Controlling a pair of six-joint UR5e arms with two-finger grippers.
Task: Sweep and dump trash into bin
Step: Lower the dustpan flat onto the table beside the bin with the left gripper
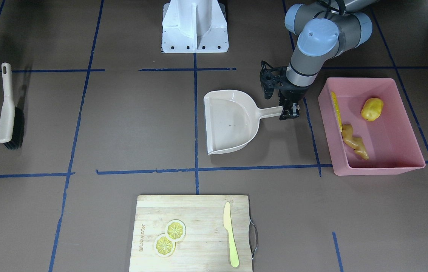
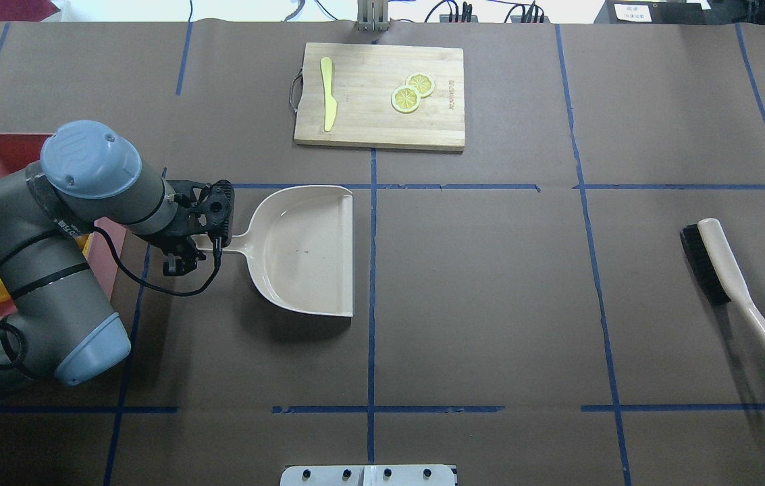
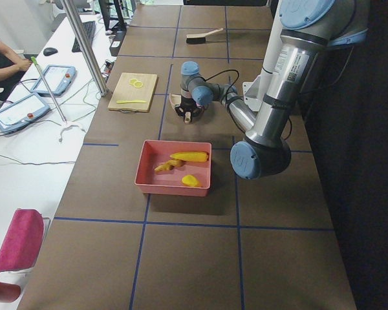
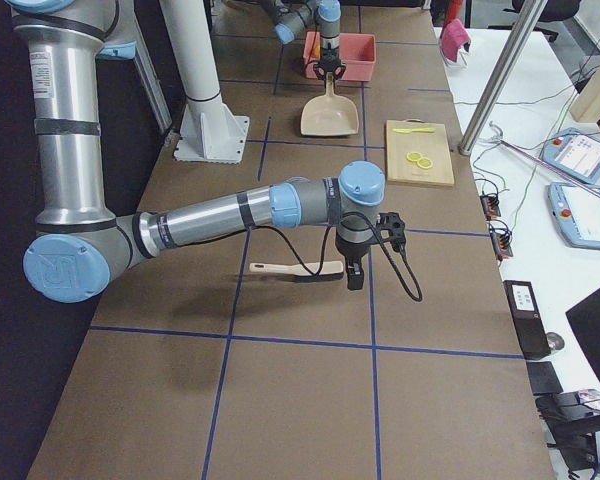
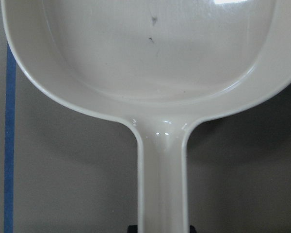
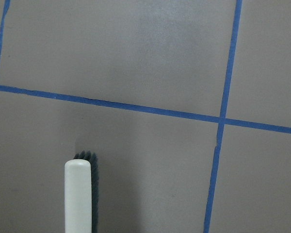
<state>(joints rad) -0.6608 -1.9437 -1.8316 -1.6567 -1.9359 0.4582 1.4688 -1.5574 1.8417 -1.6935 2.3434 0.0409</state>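
The corn cob [image 1: 336,109], the yellow potato-like lump [image 1: 372,109] and the tan ginger root [image 1: 354,143] lie inside the pink bin [image 1: 395,167]. The beige dustpan [image 1: 232,121] is held empty just above the table beside the bin. My left gripper [image 1: 289,110] is shut on the dustpan's handle [image 5: 162,184]. The brush [image 1: 10,109] lies far off on the other side of the table. My right gripper [image 4: 355,272] shows only in the exterior right view, just above the brush; I cannot tell whether it is open or shut.
A wooden cutting board [image 1: 195,211] at the table's far edge from the robot carries two lemon slices [image 1: 170,238] and a pale knife [image 1: 230,234]. The white robot base [image 1: 195,26] stands at the near edge. The left arm's elbow [image 2: 51,270] hangs beside the bin.
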